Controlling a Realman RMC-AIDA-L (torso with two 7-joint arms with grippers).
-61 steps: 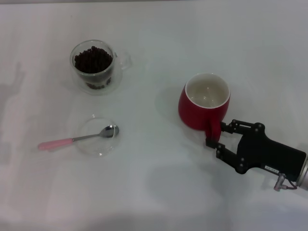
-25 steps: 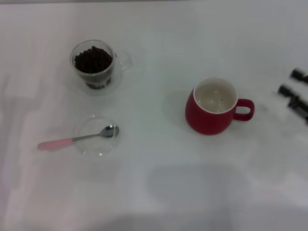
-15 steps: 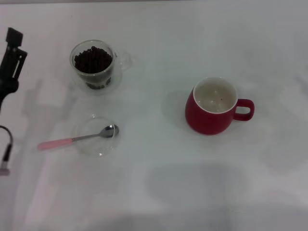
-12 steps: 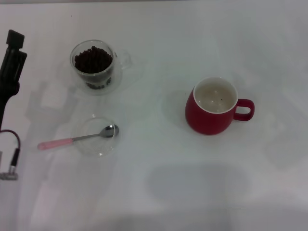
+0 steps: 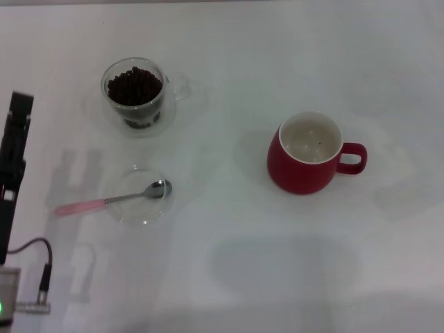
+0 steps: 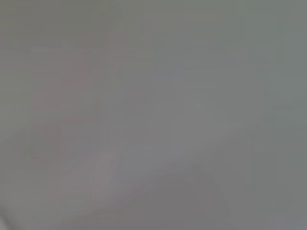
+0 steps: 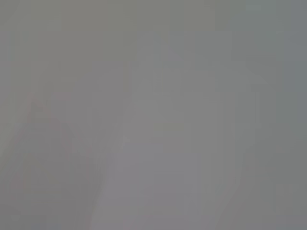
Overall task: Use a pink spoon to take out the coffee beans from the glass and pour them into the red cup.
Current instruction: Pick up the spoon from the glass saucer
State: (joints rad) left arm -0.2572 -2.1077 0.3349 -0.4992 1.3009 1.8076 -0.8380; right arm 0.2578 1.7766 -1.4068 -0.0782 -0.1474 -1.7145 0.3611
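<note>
On the white worktop (image 5: 243,263) the glass (image 5: 135,96) stands at the far left, full of coffee beans (image 5: 134,84). Just in front of it the pink spoon (image 5: 111,199) lies with its bowl in a shallow clear dish (image 5: 141,196), handle pointing left. The red cup (image 5: 307,153) stands well apart to the right, handle turned right. The left end effector (image 5: 16,114) hangs at the left edge, beside the glass; it looks open, but I cannot tell how wide. The right end effector is out of sight.

Head view: bright, even overhead light; white desk (image 5: 229,277) nearly washed out. Soft grey shadows beside the red cup (image 5: 305,156) and under the left arm (image 5: 12,173). Both wrist views: uniform grey blur, nothing resolvable.
</note>
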